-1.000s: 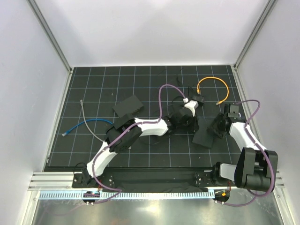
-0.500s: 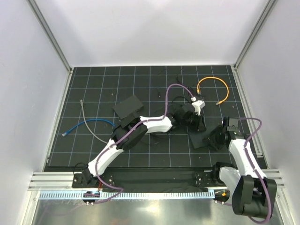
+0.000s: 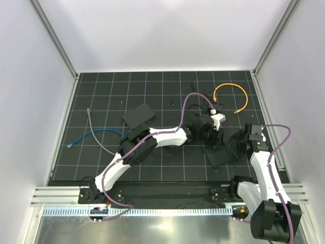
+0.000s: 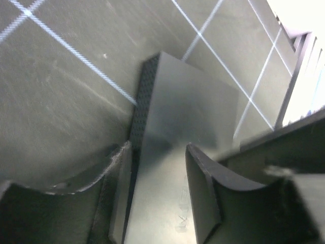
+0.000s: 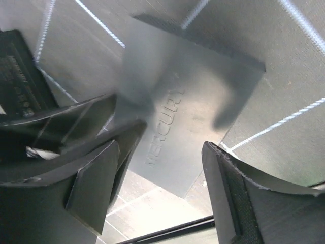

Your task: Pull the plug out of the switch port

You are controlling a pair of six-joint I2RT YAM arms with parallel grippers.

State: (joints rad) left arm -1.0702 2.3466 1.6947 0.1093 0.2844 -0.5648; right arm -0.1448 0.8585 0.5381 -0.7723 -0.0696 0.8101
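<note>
Surface [image 3: 101, 162]: black with a white grid, carrying everything listed.

Switch [image 4: 188, 101]: flat black box lying on the surface directly beneath both claws.

Black box [image 3: 138, 115]: a second one, well apart from both claws, out to the left claw's left.

Left claw [image 4: 157, 150]: released. Its fingers are spread astride one end of the switch, one beside the perforated side wall, the other over the top face.

Right claw [image 5: 161, 147]: released, fingers wide apart above the switch's lettered face, just beside the left claw.

Orange cable [image 3: 231, 84]: an arc beyond the left claw, lying apart from the switch.

Blue cable [image 3: 101, 131] and grey cable [image 3: 91, 124]: far to the left claw's left.
</note>
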